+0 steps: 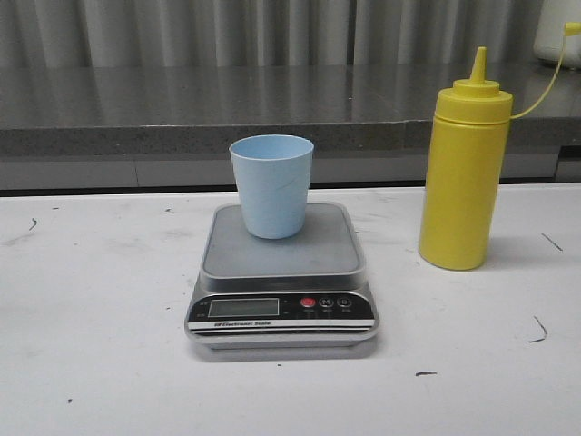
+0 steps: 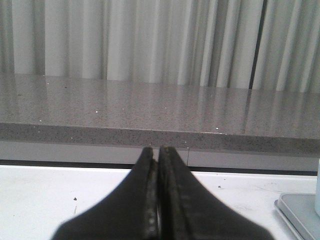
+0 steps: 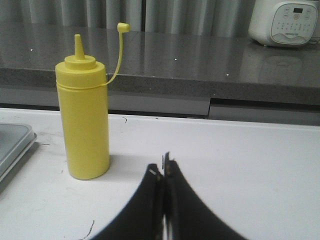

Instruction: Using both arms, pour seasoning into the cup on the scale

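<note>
A pale blue cup [image 1: 271, 184] stands upright on the grey platform of the scale [image 1: 281, 263] at the table's middle. The yellow seasoning bottle [image 1: 465, 177] stands upright to the right of the scale, its nozzle uncovered and its cap hanging on the strap. In the right wrist view the bottle [image 3: 83, 115] stands ahead of my right gripper [image 3: 161, 167], which is shut on nothing and apart from it. My left gripper [image 2: 157, 149] is shut and empty too; a corner of the scale [image 2: 297, 212] shows at that view's edge. Neither gripper appears in the front view.
A dark grey counter [image 1: 182, 104] runs along the back of the white table, with a curtain behind it. A white appliance [image 3: 285, 22] sits on the counter at the far right. Small dark marks dot the tabletop.
</note>
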Available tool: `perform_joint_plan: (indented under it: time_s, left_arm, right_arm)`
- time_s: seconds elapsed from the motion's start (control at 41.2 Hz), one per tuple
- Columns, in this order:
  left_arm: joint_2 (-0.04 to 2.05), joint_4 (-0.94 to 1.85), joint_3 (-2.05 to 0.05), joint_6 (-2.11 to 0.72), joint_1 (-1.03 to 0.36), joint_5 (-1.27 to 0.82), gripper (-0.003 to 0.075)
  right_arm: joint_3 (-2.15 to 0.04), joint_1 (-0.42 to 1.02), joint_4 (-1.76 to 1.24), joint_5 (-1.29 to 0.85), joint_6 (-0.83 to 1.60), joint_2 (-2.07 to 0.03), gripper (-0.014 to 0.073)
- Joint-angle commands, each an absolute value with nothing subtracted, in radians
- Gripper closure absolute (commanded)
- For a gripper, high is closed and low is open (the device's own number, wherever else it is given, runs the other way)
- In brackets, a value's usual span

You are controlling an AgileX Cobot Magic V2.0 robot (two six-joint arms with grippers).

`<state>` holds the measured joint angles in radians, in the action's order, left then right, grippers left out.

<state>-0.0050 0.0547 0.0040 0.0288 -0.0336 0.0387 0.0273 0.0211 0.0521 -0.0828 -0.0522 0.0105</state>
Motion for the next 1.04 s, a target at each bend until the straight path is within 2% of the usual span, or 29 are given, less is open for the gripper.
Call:
perform_joint_plan:
  time_s: [0.0, 1.02]
  left_arm:
    - [-0.021, 0.062, 0.029, 0.039, -0.031, 0.121, 0.074]
    - [-0.021, 0.062, 0.029, 0.039, -0.031, 0.121, 0.074]
  right_arm:
    - [0.021, 0.015, 0.033, 0.014, -0.042, 0.027, 0.0716]
    - [0.021, 0.015, 0.009, 0.007, -0.047, 0.027, 0.0716]
